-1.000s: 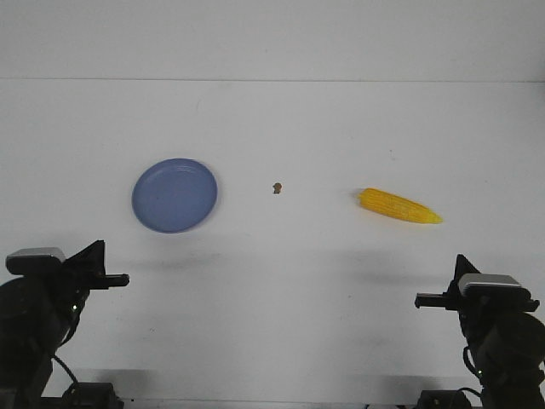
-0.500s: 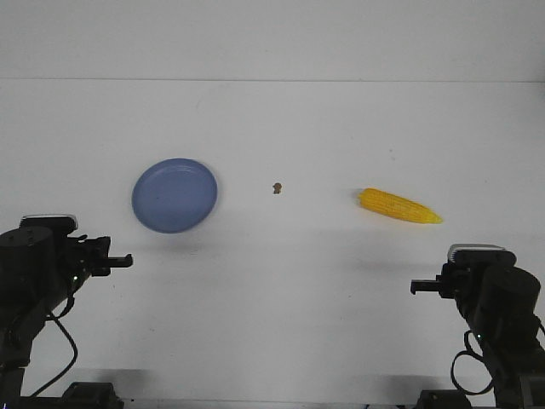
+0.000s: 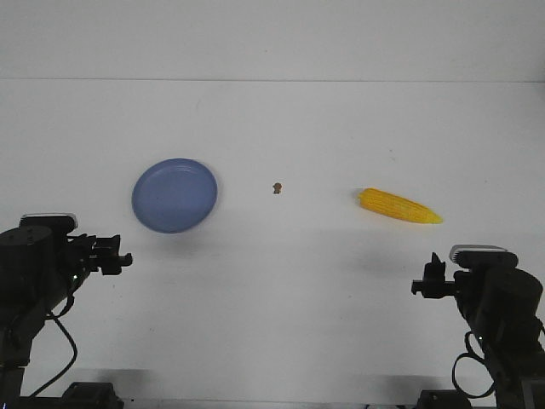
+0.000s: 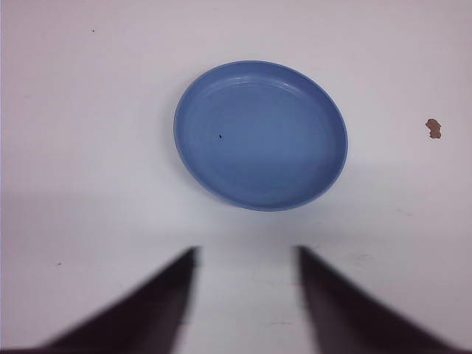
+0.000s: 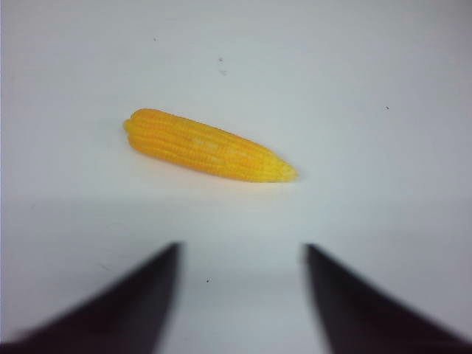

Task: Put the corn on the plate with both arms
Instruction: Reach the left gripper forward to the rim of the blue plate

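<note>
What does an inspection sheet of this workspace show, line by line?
Surface: white table, a few tiny dark marks.
Corn: lying flat on the robot's right side, untouched.
Plate: blue, holds nothing, on the left side.
Clutter: one small brown speck between plate and corn.
Left end effector: open, short of the plate.
Right end effector: open, short of the corn.
Cables: black loops at both arm bases.
Surroundings: plain white wall.

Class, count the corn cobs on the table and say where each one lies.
1. The corn lies on the white table, right of the blue plate, ahead of the right end effector. Nothing appears hidden.
</note>
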You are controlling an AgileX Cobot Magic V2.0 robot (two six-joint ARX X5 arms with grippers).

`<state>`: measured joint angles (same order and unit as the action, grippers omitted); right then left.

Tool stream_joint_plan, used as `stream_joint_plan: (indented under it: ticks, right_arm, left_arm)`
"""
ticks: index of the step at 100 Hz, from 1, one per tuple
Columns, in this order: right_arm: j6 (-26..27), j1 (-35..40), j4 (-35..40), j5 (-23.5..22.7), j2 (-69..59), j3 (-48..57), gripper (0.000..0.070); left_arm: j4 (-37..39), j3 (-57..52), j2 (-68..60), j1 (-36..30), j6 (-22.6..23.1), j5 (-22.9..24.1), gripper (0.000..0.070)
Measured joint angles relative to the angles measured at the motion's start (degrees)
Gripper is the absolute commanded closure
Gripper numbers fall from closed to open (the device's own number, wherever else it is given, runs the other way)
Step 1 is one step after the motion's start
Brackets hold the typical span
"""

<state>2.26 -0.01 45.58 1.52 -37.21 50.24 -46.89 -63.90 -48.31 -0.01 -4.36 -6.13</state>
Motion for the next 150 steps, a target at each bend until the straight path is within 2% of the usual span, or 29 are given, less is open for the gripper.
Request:
stream_joint_plan:
  ticks: [26, 41, 59, 85, 109, 150]
  right_arm:
    - [0.15, 0.0, -0.02, 0.02, 0.0, 0.0, 0.0134]
    - [0.15, 0.0, -0.22, 0.02, 0.0, 0.0, 0.0134]
    - [0.15, 0.0, -1.44, 0.07, 0.0, 0.0, 0.0135]
    - [0.2, 0.0, -1.84, 0.07, 0.0, 0.0, 0.0134]
    - [0.2, 0.0, -1.84, 0.07, 0.0, 0.0, 0.0134]
    - [0.37, 0.0, -1.84, 0.07, 0.0, 0.0, 0.0134]
  left_arm:
    - [0.76, 0.0, -0.04, 0.0, -0.09, 0.0, 0.0226]
    - [6.47, -0.02, -2.91, 0.0, -1.7, 0.0, 0.0226]
    - [13.38, -0.81, -14.34, 0.0, -4.61, -0.02, 0.0226]
    - [18.36, -5.03, -34.51, 1.44, -5.73, -0.07, 0.0226]
    - [19.1, -10.84, -45.99, 4.57, -5.9, -0.04, 0.0226]
    - [19.54, -11.26, -54.82, 4.87, -5.86, 0.09, 0.0224]
